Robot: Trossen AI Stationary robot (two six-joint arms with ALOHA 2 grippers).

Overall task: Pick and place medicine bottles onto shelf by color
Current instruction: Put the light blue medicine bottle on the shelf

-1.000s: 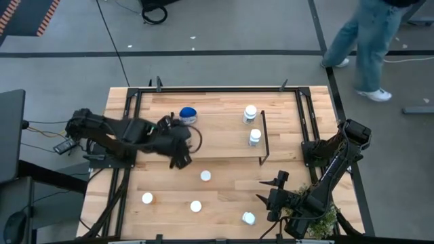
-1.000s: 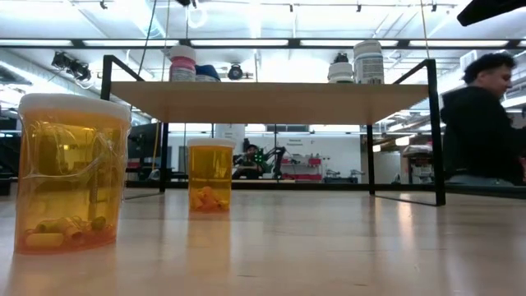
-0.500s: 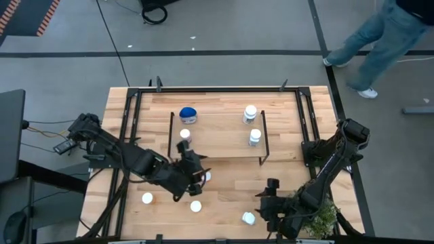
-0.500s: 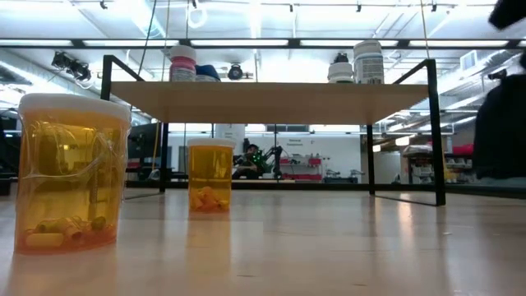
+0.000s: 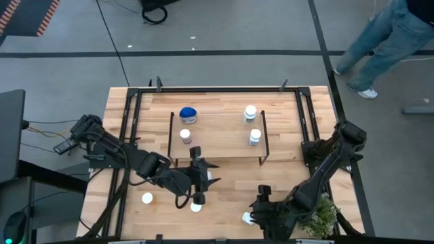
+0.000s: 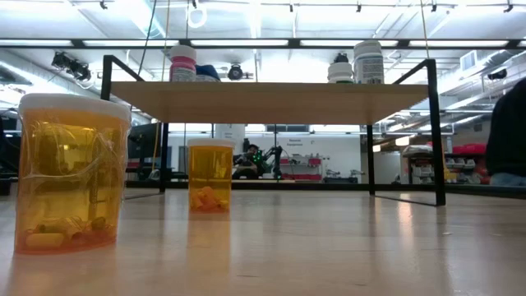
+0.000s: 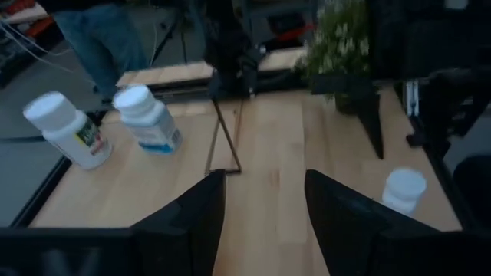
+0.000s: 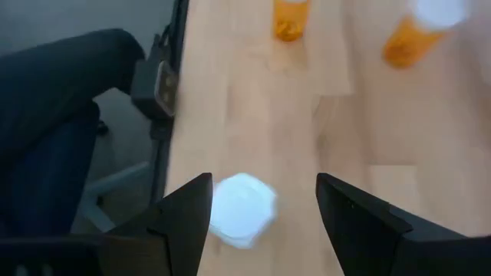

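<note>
The shelf (image 5: 217, 146) stands mid-table. On it are a blue bottle (image 5: 188, 115), a purplish bottle (image 5: 184, 135) and two white bottles (image 5: 250, 113) (image 5: 254, 136). My left gripper (image 5: 209, 173) (image 7: 265, 203) hangs open and empty over the table just in front of the shelf. My right gripper (image 5: 255, 214) (image 8: 262, 188) is open near the front edge. It stands above a white-capped bottle (image 8: 242, 208) (image 5: 248, 218), with its fingers to either side and clear of the bottle. Three orange bottles (image 6: 70, 173) (image 6: 211, 174) stand on the table, white caps up.
White caps of the table bottles show at the near left (image 5: 147, 198) (image 5: 196, 205). A green plant (image 5: 319, 218) sits at the near right corner beside my right arm. Black frame rails (image 5: 129, 135) run along the table's sides. A person (image 5: 386, 41) walks on the floor beyond the far right.
My left gripper has drawn away from the shelf's left end toward the near edge and the right, tipping to a flatter angle. The purplish bottle stays standing on the shelf. My right gripper has moved toward the white-capped bottle by the front edge.
</note>
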